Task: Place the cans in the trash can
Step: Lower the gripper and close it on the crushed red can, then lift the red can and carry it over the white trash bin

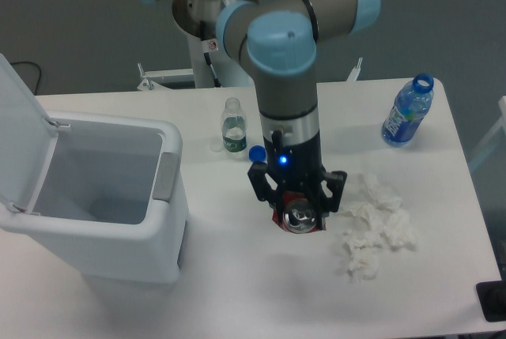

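Note:
The crushed red can [300,219] with its silver top and pull tab sits between the fingers of my gripper [298,214], which is shut on it and holds it above the table, right of centre. The white trash can [111,240] stands at the left with its flip lid [20,129] open and its grey handle tab [164,175] facing my gripper. The bin's inside looks empty. The gripper is well to the right of the bin's opening.
A small clear bottle [232,126] with a green label stands behind the gripper, a blue cap [256,153] beside it. A blue-labelled bottle [407,111] stands at the far right. Crumpled white tissues [375,223] lie right of the gripper.

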`<state>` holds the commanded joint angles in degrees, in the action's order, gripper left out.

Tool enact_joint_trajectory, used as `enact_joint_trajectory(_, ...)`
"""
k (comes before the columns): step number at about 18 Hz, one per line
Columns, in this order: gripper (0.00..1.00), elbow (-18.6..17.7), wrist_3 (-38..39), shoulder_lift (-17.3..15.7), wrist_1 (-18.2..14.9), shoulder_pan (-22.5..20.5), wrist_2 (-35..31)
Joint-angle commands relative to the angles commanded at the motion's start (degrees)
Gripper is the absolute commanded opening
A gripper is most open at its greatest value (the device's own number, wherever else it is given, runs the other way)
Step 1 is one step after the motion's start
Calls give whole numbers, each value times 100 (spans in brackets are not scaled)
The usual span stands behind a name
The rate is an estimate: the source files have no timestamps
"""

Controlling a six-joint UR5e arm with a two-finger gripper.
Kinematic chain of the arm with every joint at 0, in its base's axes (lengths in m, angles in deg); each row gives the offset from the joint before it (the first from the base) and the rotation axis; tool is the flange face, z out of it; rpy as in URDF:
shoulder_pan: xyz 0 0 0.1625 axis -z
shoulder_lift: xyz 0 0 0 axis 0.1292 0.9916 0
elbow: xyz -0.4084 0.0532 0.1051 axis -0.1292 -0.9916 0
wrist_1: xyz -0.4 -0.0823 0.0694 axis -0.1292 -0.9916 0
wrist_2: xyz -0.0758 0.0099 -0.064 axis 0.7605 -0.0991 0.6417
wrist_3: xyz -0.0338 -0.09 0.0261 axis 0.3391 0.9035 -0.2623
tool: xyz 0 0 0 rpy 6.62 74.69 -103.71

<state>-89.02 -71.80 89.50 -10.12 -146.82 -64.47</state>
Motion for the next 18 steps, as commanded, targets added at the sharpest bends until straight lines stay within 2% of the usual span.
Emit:
enact_joint_trajectory(6, 61, 26, 1266, -528, 9, -27, 518)
enact_joint_trajectory(9, 61, 18, 1784, -800, 0, -35, 1045)
enact_joint_trajectory(18, 64, -52, 2198, -1293, 0, 114, 1723)
